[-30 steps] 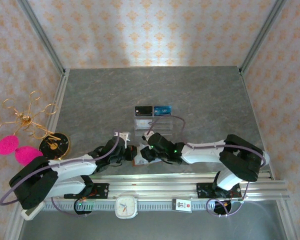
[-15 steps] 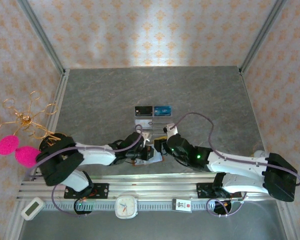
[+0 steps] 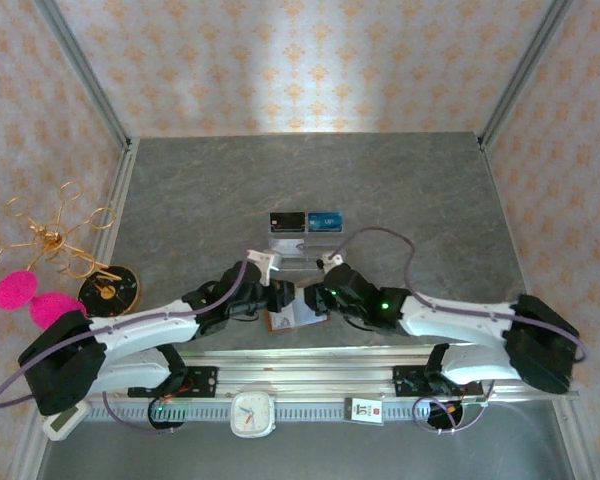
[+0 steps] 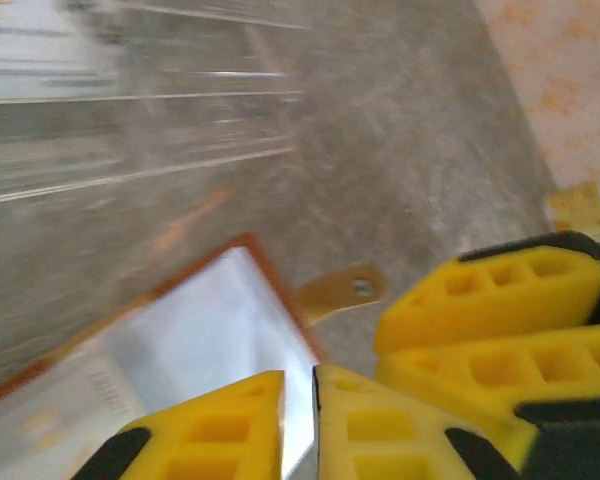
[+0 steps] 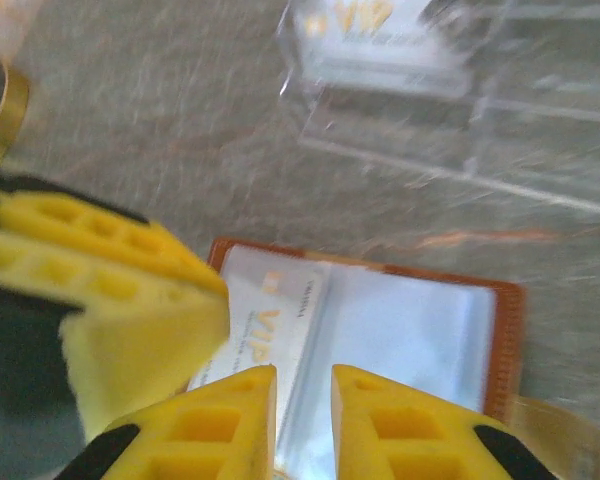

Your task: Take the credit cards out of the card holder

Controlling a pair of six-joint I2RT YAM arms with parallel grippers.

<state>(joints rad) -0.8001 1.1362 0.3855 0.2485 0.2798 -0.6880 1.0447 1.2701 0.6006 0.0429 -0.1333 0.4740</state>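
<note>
The brown card holder lies open near the table's front edge, between my two grippers. My left gripper is at its left end. In the left wrist view the jaws are closing on a pale page edge of the card holder, near the snap tab. My right gripper hovers over the right part. Its fingers stand slightly apart above the fold of the card holder. A pale credit card marked VIP sits in the left sleeve, partly under the left gripper's fingers.
A clear acrylic stand just behind the card holder carries a black card and a blue card. A gold wire stand with pink pompoms sits at the left. A metal rail runs along the front.
Both arms have shifted their posture around the card holder. It now lies spread open between the grippers. The right fingers are about as far apart as before.
</note>
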